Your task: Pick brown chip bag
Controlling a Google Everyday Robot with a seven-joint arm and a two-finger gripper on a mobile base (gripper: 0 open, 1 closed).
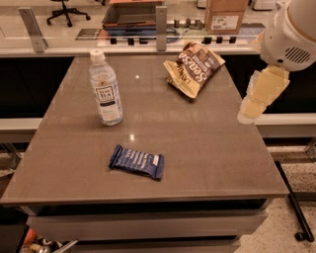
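The brown chip bag [193,68] lies crinkled at the far right of the grey table [207,148], dark brown and tan with white lettering. My gripper [247,113] is cream-coloured and hangs from the white arm [291,29] at the right edge of the view. It points down-left over the table's right edge. It is to the right of the bag and a little nearer to me, apart from it and holding nothing.
A clear water bottle [105,89] with a white cap stands at the far left of the table. A flat blue wrapped bar [137,161] lies near the front middle. A counter with a cardboard box [225,15] runs behind the table.
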